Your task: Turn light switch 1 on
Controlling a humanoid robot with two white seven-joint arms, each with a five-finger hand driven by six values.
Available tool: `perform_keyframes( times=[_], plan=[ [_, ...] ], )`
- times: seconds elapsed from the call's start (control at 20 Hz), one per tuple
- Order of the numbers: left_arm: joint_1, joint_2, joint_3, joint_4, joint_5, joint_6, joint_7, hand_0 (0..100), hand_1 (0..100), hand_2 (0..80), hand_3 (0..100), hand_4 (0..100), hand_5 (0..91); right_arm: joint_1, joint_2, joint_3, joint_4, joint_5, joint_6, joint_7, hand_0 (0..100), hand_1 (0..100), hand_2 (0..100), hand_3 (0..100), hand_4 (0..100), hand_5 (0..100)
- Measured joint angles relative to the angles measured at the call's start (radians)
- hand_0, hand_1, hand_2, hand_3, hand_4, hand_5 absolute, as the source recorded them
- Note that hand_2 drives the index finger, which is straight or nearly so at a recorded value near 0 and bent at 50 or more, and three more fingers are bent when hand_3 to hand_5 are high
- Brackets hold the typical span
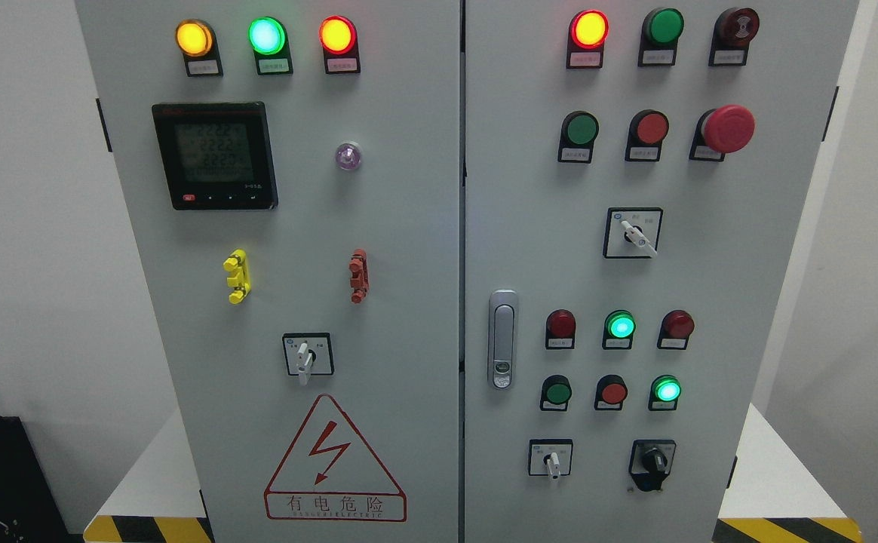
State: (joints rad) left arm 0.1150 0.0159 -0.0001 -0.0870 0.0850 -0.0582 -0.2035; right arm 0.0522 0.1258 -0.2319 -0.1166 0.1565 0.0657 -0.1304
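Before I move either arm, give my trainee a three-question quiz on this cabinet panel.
1. True or false: a robot hand is already touching the panel.
2. Multiple choice: the three lit lamps across the top of the left door read, left to right: A) red, green, yellow B) yellow, green, red C) green, yellow, red.
3. Short answer: which large red control sticks out at the upper right of the right door?

Key
1. False. No robot hand shows in the head view.
2. B: yellow lamp, green lamp, red lamp.
3. The mushroom button.
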Motion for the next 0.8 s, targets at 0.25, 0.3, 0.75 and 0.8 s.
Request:
perform_keyframes(
  times=[0.25,0.3,0.75,0.8],
  plan=[
    [0.0,0.014,0.0,0.0,0.0,0.0,0.016,37,17,0.0,0,0,0.0,0.0,0.0,0.0,0.0,0.0,0.0,0.0,30,0,0,0,0,0],
    [0.0,0.016,0.0,0.0,0.0,0.0,0.017,37,17,0.0,0,0,0.0,0.0,0.0,0.0,0.0,0.0,0.0,0.0,30,0,0,0,0,0],
    [0.003,0.024,0.0,-0.002,0.0,0.0,0.072,37,17,0.0,0,0,0.0,0.0,0.0,0.0,0.0,0.0,0.0,0.0,30,0,0,0,0,0],
    [0.006,0.025,0.0,-0.006,0.0,-0.002,0.081,37,17,0.0,0,0,0.0,0.0,0.0,0.0,0.0,0.0,0.0,0.0,30,0,0,0,0,0]
  ],
)
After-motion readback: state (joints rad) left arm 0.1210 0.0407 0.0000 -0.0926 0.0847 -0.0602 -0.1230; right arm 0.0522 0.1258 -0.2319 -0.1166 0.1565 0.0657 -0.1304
